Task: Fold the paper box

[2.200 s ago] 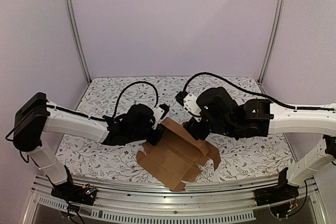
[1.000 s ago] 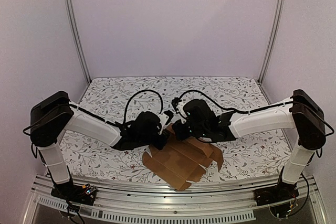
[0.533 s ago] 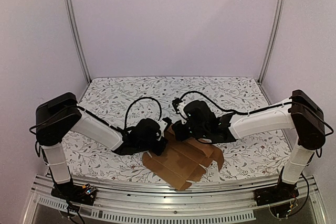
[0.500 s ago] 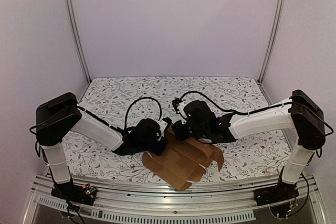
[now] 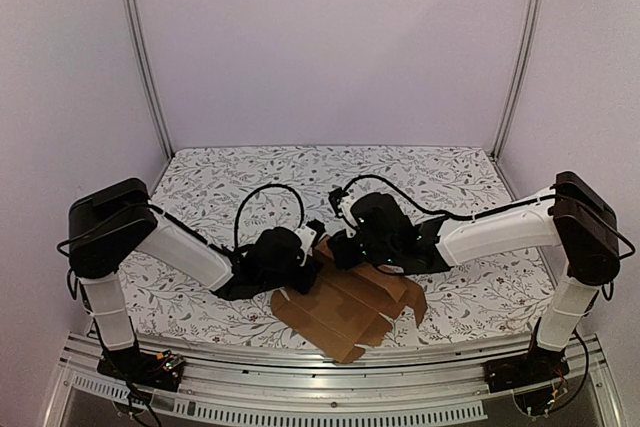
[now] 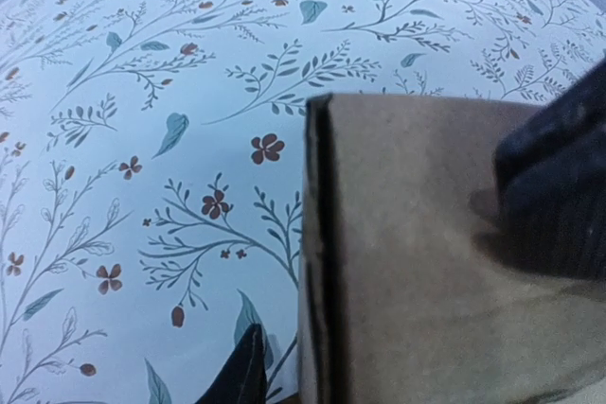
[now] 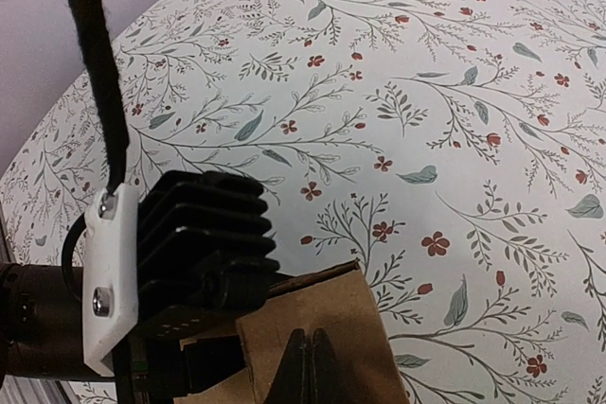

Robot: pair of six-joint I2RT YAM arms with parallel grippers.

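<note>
The paper box is a flat brown die-cut sheet at the table's front middle, with its back-right panel folded over. In the left wrist view that folded panel fills the right side. One black finger of my left gripper stands just left of the panel's doubled edge, a little apart from it, and the other finger is hidden by the cardboard. My right gripper is shut, its tips together and resting on top of the same panel. It sits right beside the left one.
The floral tablecloth covers the table, and metal posts stand at the back corners. The left wrist's black finned body sits close against the right gripper. The right gripper shows as a dark blur over the panel.
My left jaws have parted off the panel's edge and the left wrist has moved down. The right gripper has closed on the panel. Earlier, both arms came down low over the sheet.
</note>
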